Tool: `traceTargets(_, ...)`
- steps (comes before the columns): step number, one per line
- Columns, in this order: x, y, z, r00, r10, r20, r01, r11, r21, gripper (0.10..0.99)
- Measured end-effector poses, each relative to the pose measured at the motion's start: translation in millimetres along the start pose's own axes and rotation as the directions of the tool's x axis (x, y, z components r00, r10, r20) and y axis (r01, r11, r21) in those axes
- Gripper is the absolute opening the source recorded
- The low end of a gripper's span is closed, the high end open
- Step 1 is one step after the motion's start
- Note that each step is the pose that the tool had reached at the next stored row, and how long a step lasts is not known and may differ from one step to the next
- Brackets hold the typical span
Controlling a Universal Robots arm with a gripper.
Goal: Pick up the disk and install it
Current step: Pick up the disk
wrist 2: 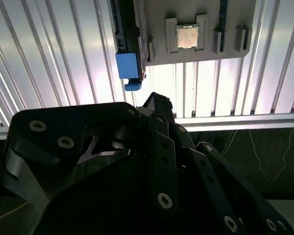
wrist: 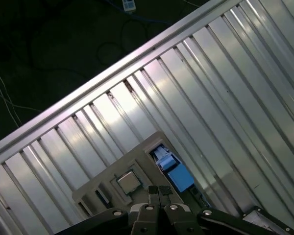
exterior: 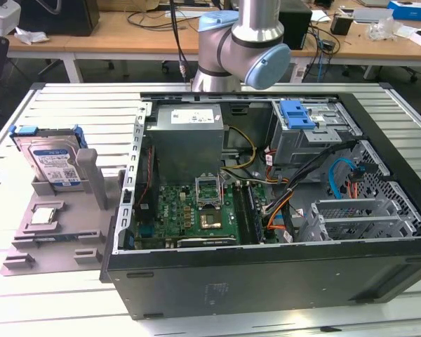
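– Gripper first, please: what was it doing?

– In the first wrist view the gripper hung high over a slatted metal table. Its two black fingers were pressed together with nothing between them. Below, and apart from it, stood the disk, seen from above with its blue bracket bright. The disk was slotted into a grey holder. A small square processor chip lay in the holder just beside it.

– And the second wrist view?

– That view showed the gripper from behind as a dark linkage, its tip aimed toward the disk. The disk appeared edge-on, with the chip near it.

– The exterior view?

– There the disk stood upright in the holder at the exterior view's left, on the table. It was outside the open computer case. The arm rose at the far side. Inside the case, far and toward the exterior view's right, sat a grey cage with a blue latch.

– How should the pickup go?

– Nothing was grasped, so I judge the work stood at the reach. The fingers would need to spread wider than the disk is thick and line up across its flat faces. They should come down centred on its top edge, clear of the chip. The lift should go straight up out of the slot.
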State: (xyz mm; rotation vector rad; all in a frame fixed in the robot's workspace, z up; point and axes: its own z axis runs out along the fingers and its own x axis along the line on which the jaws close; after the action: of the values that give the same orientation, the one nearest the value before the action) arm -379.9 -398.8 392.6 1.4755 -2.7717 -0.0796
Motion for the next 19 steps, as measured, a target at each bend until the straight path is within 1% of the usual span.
traceTargets(5,0.0,0.0,0.0,0.9990,-0.044,-0.0020,0.044,0.9990,-0.001,0.106)
traceTargets(7,0.0,0.0,0.0,0.9969,-0.079,-0.0034,0.079,0.9969,-0.002,0.106)
traceTargets(9,0.0,0.0,0.0,0.9949,-0.100,-0.0044,0.100,0.9949,-0.003,0.106)
traceTargets(11,0.0,0.0,0.0,0.9908,-0.136,-0.0059,0.136,0.9908,-0.004,0.106)
traceTargets(13,0.0,0.0,0.0,0.9880,-0.155,-0.0066,0.155,0.9880,-0.004,0.106)
traceTargets(15,0.0,0.0,0.0,0.9828,-0.184,-0.0079,0.184,0.9829,-0.005,0.106)
traceTargets(17,0.0,0.0,0.0,0.9764,-0.216,-0.0092,0.216,0.9765,-0.006,0.106)
traceTargets(19,0.0,0.0,0.0,0.9724,-0.233,-0.0098,0.233,0.9724,-0.007,0.106)
